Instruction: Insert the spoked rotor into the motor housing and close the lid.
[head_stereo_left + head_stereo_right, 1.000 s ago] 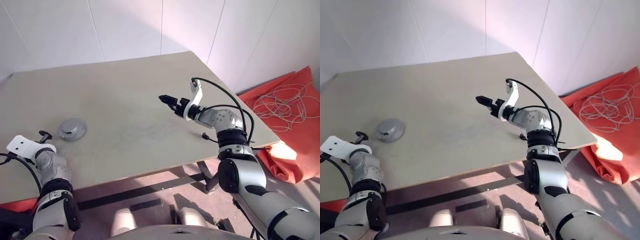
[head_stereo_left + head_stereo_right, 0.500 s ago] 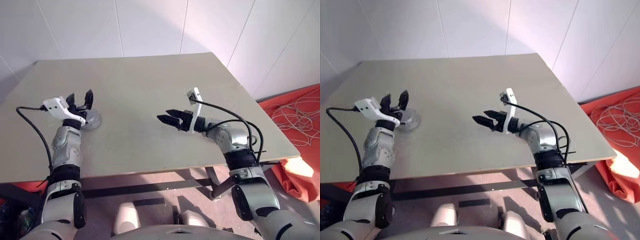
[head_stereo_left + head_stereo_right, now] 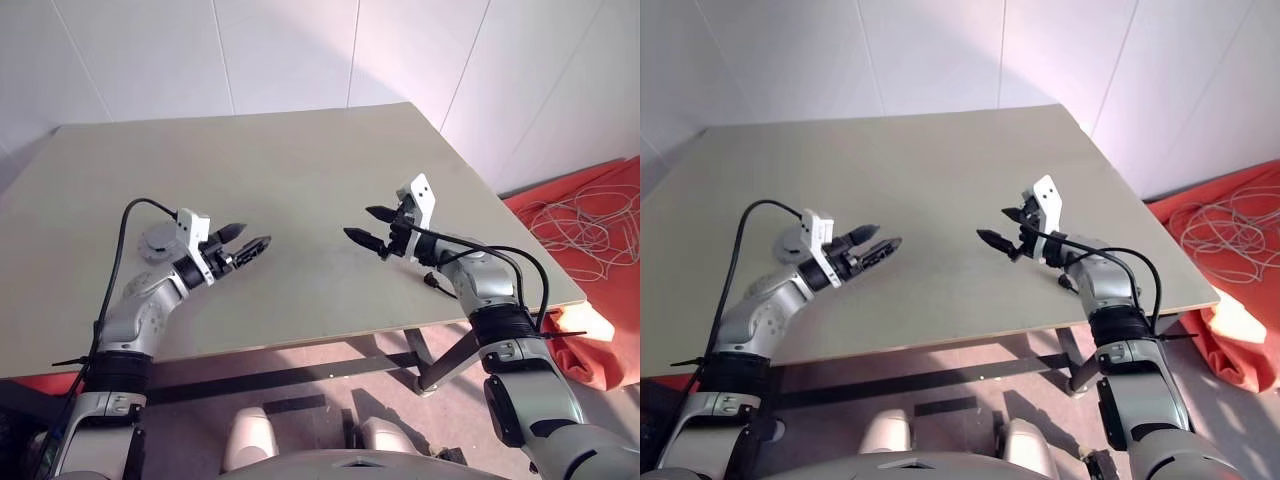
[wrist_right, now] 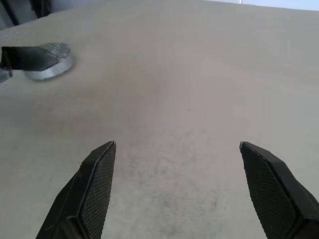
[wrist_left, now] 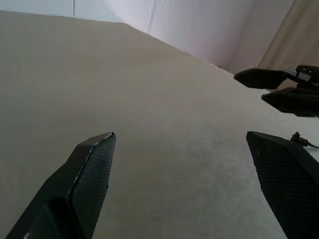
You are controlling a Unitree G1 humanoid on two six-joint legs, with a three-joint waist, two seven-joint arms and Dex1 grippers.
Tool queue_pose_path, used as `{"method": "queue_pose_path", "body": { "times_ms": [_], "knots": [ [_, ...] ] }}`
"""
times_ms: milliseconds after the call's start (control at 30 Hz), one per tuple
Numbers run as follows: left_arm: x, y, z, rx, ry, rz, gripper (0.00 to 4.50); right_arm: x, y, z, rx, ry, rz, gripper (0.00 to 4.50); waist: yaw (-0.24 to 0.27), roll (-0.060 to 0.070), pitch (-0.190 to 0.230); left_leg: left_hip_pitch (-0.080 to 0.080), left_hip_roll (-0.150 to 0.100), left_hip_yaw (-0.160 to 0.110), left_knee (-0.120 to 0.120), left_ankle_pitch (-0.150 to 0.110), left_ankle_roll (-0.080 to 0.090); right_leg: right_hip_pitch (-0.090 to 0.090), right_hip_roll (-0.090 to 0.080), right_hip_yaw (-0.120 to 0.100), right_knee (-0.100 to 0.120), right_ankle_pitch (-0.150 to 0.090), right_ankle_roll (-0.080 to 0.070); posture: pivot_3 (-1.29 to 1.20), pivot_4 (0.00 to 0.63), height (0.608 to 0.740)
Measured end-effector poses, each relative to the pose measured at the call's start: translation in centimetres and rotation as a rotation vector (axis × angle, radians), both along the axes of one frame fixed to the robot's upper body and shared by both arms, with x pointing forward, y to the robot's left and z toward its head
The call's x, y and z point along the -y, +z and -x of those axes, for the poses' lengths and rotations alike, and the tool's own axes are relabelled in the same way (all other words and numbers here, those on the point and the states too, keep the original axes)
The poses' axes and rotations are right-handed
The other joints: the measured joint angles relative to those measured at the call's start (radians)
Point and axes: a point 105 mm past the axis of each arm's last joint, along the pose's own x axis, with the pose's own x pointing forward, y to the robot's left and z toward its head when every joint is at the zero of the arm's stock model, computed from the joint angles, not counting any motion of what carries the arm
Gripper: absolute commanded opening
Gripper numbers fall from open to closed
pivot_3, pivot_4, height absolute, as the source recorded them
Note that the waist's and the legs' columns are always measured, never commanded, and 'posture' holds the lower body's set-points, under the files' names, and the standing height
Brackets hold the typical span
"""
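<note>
On the left of the table (image 3: 300, 160) sits a round grey metal drum, the housing (image 3: 158, 240) with the lid (image 4: 49, 51) seemingly already on it; its top shows as a plain grey disc, and no copper windings or spoked rotor can be made out. It lies just behind the left arm, partly hidden by it.

The left gripper (image 3: 243, 245) hangs above the table beside the housing, clear of it, fingers spread and empty, pointing toward the middle of the table. The table between the two grippers is bare.

The right gripper (image 3: 372, 226) hovers over the table's right half, well apart from the housing, fingers spread wide and holding nothing, pointing back toward the left gripper.

Judging from this, the task looks finished or nearly so: the rotor is presumably inside, the lid closed, both grippers free. Whether the lid is fully seated cannot be told.
</note>
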Motion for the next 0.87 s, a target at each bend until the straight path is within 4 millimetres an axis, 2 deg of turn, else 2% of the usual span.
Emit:
{"method": "queue_pose_path", "body": {
  "times_ms": [200,400,867],
  "knots": [
    [1.1,-1.4,0.7,-0.022,-0.029,-0.024,4.48,-0.1,-0.5,0.2,0.008,-0.011,0.007,4.50,-0.001,0.000,0.000,0.000,0.000,0.000,0.000,-0.002,0.003,0.000,0.000,0.000,0.000,0.000,0.000,0.00,0.000,0.740],
    [1.9,-1.3,0.8,-0.014,-0.048,-0.004,4.48,-1.5,-0.9,1.6,-0.011,0.067,-0.018,4.50,-0.001,0.001,0.000,0.001,0.000,0.000,0.000,-0.002,0.004,0.000,0.000,0.000,0.000,0.000,0.000,0.00,0.000,0.740],
    [2.4,-1.1,0.9,0.000,-0.060,0.000,4.48,-1.4,-1.0,1.6,-0.013,0.051,-0.002,4.50,-0.002,0.001,0.000,0.001,0.000,0.000,0.000,-0.003,0.004,0.000,0.000,0.000,0.000,0.000,0.000,0.00,0.000,0.740]
  ]
}}
